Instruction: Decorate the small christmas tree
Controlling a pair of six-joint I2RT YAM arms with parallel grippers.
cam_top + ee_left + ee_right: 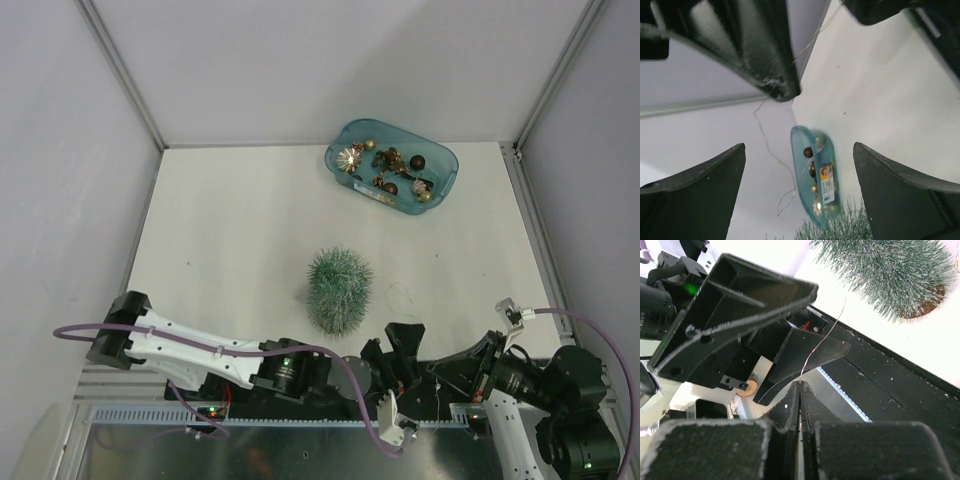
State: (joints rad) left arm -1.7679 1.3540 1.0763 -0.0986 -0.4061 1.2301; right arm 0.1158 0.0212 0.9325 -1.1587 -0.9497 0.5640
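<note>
The small christmas tree [340, 290], a frosted bluish-green bottle-brush cone, lies near the table's front edge; its wood-slice base [927, 302] shows in the right wrist view. My right gripper [800, 382] is shut on a thin wire [821, 337] that runs up toward the tree [890, 270]. My left gripper [799, 145] stands open just in front of it, nothing between its fingers [740, 305]. The wire [769, 145] hangs loose ahead of the left gripper. In the top view both grippers, left [390, 345] and right [425, 378], meet just right of and below the tree.
A teal plastic tray [445, 165] holding several ornaments stands at the back right; it also shows in the left wrist view, tray [801, 165]. White walls and metal rails [120, 70] enclose the table. The arms' bases and cables crowd the near edge.
</note>
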